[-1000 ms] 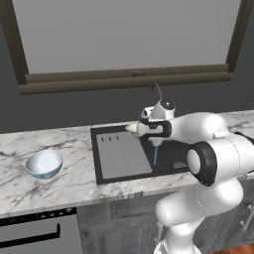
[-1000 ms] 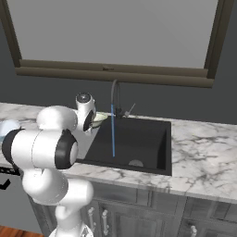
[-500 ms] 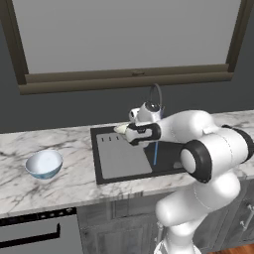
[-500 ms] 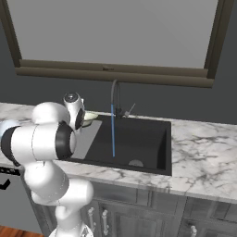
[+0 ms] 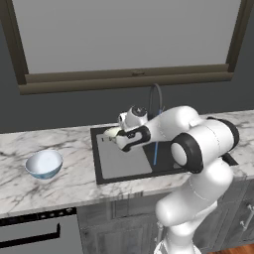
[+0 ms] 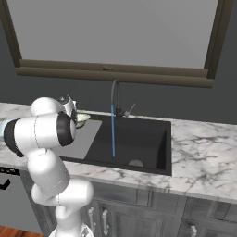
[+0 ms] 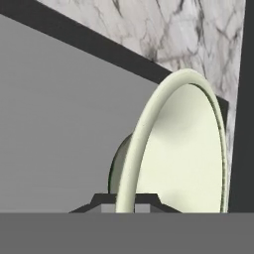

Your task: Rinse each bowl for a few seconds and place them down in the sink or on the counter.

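claw (image 5: 117,139) pinched tight on the thin rim of the smooth, round pale yellow-green bowl (image 7: 173,149).

counter (image 5: 74,183): white marble, grey veins, over dark cabinets | sink (image 5: 124,166): black basin recessed in it, grey panel in left half | blue-and-white bowl (image 5: 44,164): upright on counter, left of sink, apart from its edge

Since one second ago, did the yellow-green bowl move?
Yes. The gripper carried the yellow-green bowl left, away from the water stream, over the sink's grey panel.
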Robot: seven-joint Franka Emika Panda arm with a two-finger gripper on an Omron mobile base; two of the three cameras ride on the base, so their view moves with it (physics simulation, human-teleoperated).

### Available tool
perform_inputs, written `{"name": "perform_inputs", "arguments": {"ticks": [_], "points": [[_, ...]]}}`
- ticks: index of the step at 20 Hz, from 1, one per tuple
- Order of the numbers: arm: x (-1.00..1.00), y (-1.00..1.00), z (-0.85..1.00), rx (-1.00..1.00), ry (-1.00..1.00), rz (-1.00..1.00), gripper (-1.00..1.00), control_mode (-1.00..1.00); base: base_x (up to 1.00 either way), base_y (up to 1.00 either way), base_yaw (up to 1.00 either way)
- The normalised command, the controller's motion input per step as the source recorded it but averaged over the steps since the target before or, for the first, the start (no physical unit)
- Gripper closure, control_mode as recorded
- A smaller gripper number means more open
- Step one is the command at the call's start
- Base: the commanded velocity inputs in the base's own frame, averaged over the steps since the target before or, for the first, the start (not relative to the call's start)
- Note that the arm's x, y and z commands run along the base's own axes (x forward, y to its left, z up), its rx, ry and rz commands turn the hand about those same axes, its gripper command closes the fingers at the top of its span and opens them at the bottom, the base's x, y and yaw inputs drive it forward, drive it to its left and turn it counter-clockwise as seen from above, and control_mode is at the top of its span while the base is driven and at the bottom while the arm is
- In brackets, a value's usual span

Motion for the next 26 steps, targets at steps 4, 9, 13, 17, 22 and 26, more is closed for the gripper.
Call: {"name": "perform_inputs", "arguments": {"ticks": [4, 9, 13, 17, 22, 26], "points": [[0.05, 0.15, -0.28, 0.0, 0.0, 0.0, 1.0, -1.0, 0.0, 0.0, 0.0], [0.04, 0.04, -0.23, 0.0, 0.0, 0.0, 1.0, -1.0, 0.0, 0.0, 0.0], [0.0, 0.1, -0.2, 0.0, 0.0, 0.0, 1.0, -1.0, 0.0, 0.0, 0.0], [0.0, 0.13, -0.21, 0.0, 0.0, 0.0, 1.0, -1.0, 0.0, 0.0, 0.0], [0.0, 0.07, -0.26, 0.0, -0.01, 0.0, 1.0, -1.0, 0.0, 0.0, 0.0], [0.0, 0.09, -0.26, 0.0, 0.0, 0.0, -1.0, -1.0, 0.0, 0.0, 0.0]]}}
